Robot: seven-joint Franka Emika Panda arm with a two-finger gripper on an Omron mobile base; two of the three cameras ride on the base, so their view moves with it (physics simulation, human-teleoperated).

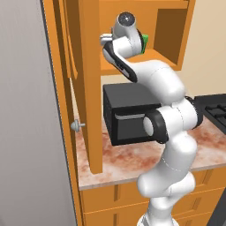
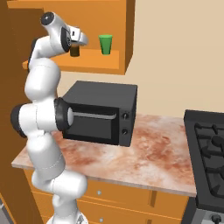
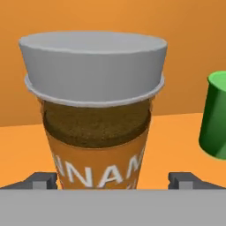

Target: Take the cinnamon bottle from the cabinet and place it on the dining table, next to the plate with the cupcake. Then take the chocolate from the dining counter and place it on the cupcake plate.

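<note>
Gripper (image 3: 113,182) wide open, fingertips either side of the bottle (image 3: 95,110) on the cabinet (image 2: 94,61) shelf, cup (image 3: 217,117) right — looks light, rigid, smooth — grip mid-label below cap.

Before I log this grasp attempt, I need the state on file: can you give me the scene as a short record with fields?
target: cinnamon bottle, upright on the cabinet shelf, grey cap on
gripper: open, one finger on each side of the bottle's label, not closed on it
neighbour: green cup, upright on the same shelf, apart from the bottle
below the shelf: black microwave on the marbled counter
stage: bottle not yet lifted
</note>
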